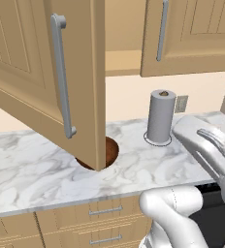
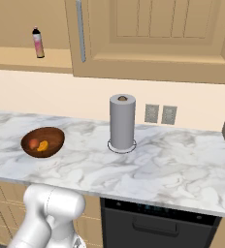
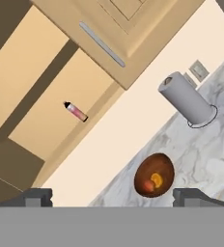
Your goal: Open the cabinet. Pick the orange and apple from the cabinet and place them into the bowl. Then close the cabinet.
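Note:
The cabinet [image 1: 27,63] stands open, its left door swung out over the counter with the long grey handle [image 1: 61,72] facing me. Its shelf [image 2: 22,59] holds a small pink bottle [image 2: 38,42]. The dark wooden bowl [image 2: 42,142] sits on the marble counter with the red apple [image 2: 33,143] and the orange [image 2: 42,145] inside it. In the left base view the door hides most of the bowl [image 1: 112,150]. My gripper [image 3: 115,197] is open and holds nothing, away from the bowl [image 3: 154,174], where the orange [image 3: 157,180] and the apple [image 3: 148,185] lie together.
A grey paper towel roll [image 2: 122,122] stands upright on the counter right of the bowl. Two wall outlets [image 2: 160,114] are behind it. The neighbouring cabinet door [image 2: 153,34] is closed. A dark appliance front [image 2: 158,223] sits under the counter at the right.

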